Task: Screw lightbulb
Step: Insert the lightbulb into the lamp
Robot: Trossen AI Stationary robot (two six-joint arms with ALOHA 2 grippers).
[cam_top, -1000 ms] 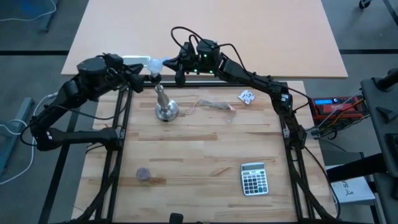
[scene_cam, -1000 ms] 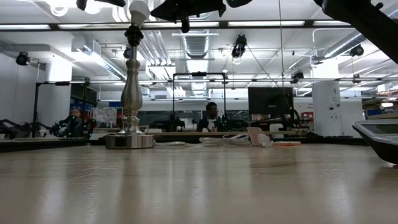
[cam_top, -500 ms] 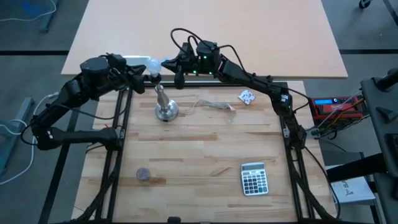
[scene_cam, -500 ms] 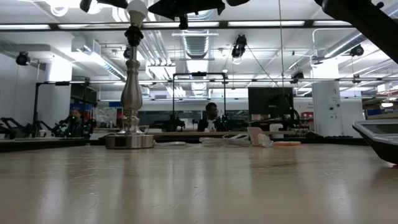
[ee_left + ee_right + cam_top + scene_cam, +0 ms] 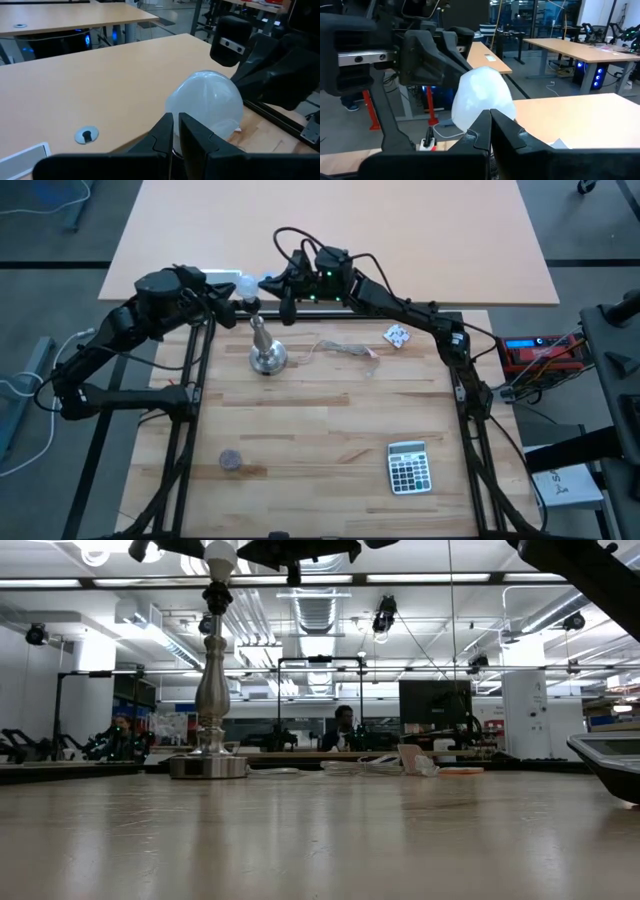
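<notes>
The white frosted lightbulb (image 5: 247, 284) sits on top of the silver stand (image 5: 266, 352), which rests on its round base at the table's far left. In the low view the lightbulb (image 5: 220, 554) tops the stand's black socket (image 5: 215, 595). My left gripper (image 5: 232, 292) is shut just left of the bulb. My right gripper (image 5: 272, 284) is shut just right of it. In each wrist view the globe (image 5: 205, 102) (image 5: 482, 97) fills the space right behind that gripper's fingertips. My left gripper (image 5: 175, 120) comes level from the table's left, its shut fingertips at the lower part of the globe; I cannot tell whether they touch it. My right gripper (image 5: 490, 116) comes level from the table's right, its shut fingertips at the globe's lower part; I cannot tell whether they touch it.
A thin cable (image 5: 345, 348) runs from the stand's base toward a crumpled paper scrap (image 5: 397, 335). A calculator (image 5: 408, 467) lies near the front right and a small dark disc (image 5: 231, 461) near the front left. Black frame rails (image 5: 190, 380) edge the table.
My left gripper has barely moved beside the bulb. My right gripper's fingers have risen slightly beside the bulb. The bulb and the stand have stayed in place.
</notes>
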